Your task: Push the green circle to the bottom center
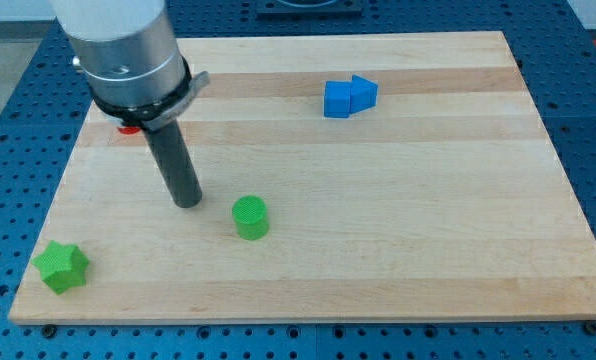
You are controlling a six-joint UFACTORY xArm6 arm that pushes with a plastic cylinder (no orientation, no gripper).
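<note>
Green and round: found the green circle standing upright on the pale wooden desk, a little to the view's left of centre and in the lower half, short of the bottom edge. Saw it clear of every other block.

Noted the tool as a straight dark rod under a silver housing, reaching down from the view's top left. Made out no jaws on it to stand wide or narrow, and nothing held. Placed my tip on the desk just to the view's left of the green circle and slightly higher in the view. Made out a narrow strip of bare wood between my tip and the green circle, so judged them close but not touching.

Spotted a green star well apart in the bottom left corner, near the desk's edge. Found a blue cube and a blue wedge-like block near the view's top, right of centre, touching side by side. Caught only a sliver of a red block behind the housing near the left edge; could not tell its shape. Saw a blue perforated base around the desk.
</note>
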